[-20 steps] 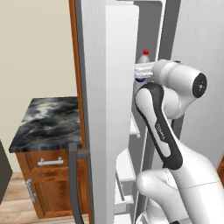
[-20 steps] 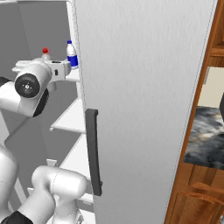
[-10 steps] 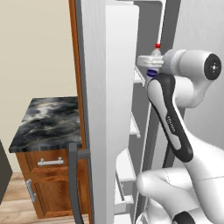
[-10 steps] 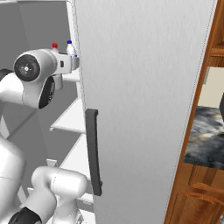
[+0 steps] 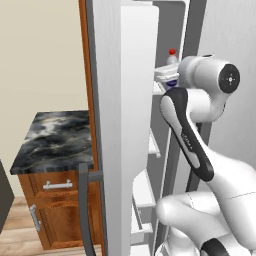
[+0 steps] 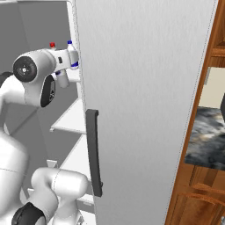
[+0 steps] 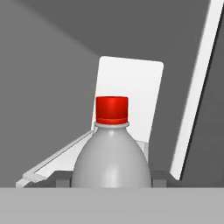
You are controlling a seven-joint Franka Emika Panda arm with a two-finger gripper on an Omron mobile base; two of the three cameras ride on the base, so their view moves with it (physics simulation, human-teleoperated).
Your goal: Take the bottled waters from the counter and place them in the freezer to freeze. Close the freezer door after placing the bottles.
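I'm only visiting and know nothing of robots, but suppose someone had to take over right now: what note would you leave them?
Gripper: in the hand view the red-capped bottle sits right between the tips; whether it is gripped or let go cannot be told.
Blue-capped bottle: up in the freezer beside the hand, on the upper shelf level.
Freezer door: wide open.
Done: both bottles are off the counter.
Left: make sure the red one stands, withdraw the arm, shut the door.
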